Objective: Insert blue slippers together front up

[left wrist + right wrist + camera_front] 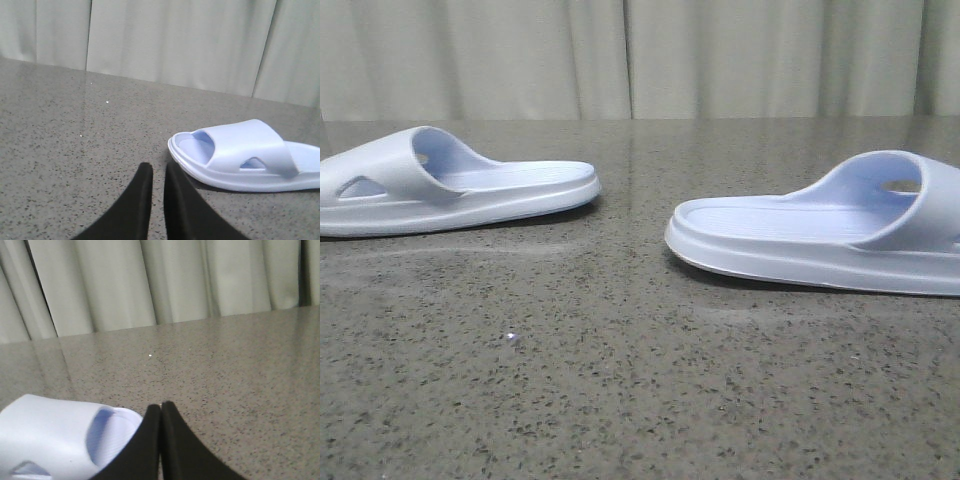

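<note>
Two pale blue slippers lie flat on the speckled grey table, soles down, apart from each other. In the front view the left slipper (460, 195) has its strap at the far left and its heel towards the middle. The right slipper (820, 235) mirrors it, strap at the far right. Neither gripper shows in the front view. My left gripper (158, 167) is empty, its fingers nearly together with a narrow gap, just beside the toe end of a slipper (245, 155). My right gripper (161, 405) is shut and empty, next to the other slipper (50, 440).
The grey speckled table (640, 380) runs back to a pale curtain (640, 60). A gap of bare table lies between the two slippers. A small white speck (510, 338) lies on the table in front.
</note>
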Controlling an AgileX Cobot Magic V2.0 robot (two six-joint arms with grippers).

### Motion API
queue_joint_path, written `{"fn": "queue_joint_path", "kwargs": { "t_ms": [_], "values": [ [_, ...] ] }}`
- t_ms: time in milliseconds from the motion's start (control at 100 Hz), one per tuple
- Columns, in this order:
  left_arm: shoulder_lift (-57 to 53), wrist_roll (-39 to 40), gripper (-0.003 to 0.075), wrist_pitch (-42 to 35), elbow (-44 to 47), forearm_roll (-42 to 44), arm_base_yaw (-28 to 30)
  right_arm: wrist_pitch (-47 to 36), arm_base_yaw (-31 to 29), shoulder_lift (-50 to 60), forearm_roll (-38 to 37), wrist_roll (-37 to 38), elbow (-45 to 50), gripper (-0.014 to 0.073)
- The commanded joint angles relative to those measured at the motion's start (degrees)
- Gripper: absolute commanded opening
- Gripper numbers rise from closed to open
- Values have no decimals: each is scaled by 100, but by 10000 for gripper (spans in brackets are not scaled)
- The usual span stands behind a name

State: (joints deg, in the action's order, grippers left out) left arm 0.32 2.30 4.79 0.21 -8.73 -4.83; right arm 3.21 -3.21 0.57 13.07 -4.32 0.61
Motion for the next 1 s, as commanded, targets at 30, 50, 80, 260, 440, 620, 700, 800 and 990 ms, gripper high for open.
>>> {"fn": "queue_joint_path", "kwargs": {
  "t_ms": [30, 50, 80, 260, 440, 620, 700, 800, 990],
  "values": [
    [67, 32, 15, -663, 49, -1009, -11, -589, -42, 88, 1310, -4, 117, -89],
    [67, 32, 15, -719, 49, -1243, -11, -620, -42, 88, 1578, -4, 117, -89],
    [67, 32, 15, -767, 38, -1563, -11, -704, -42, 88, 1906, -4, 117, -89],
    [67, 32, 15, -1153, -131, -2579, -11, -1053, -42, 65, 2462, -4, -118, -83],
    [568, -230, 15, -1056, -644, -2442, -11, -656, -42, -465, 2447, -652, -692, -76],
    [1971, -548, 15, -77, -1868, -1231, -11, 404, -67, -2201, 2147, -1221, -1846, -76],
    [2771, -548, 15, 790, -2587, -462, -11, 1254, -129, -3098, 1621, -1221, -2498, -77],
    [3632, -548, 15, 1609, -3227, -301, -11, 2236, -133, -4047, 1372, -1221, -3231, -78],
    [4438, -548, 16, 2156, -3718, -358, -11, 3158, -133, -4945, 1252, -1221, -3789, -78]
  ]
}}
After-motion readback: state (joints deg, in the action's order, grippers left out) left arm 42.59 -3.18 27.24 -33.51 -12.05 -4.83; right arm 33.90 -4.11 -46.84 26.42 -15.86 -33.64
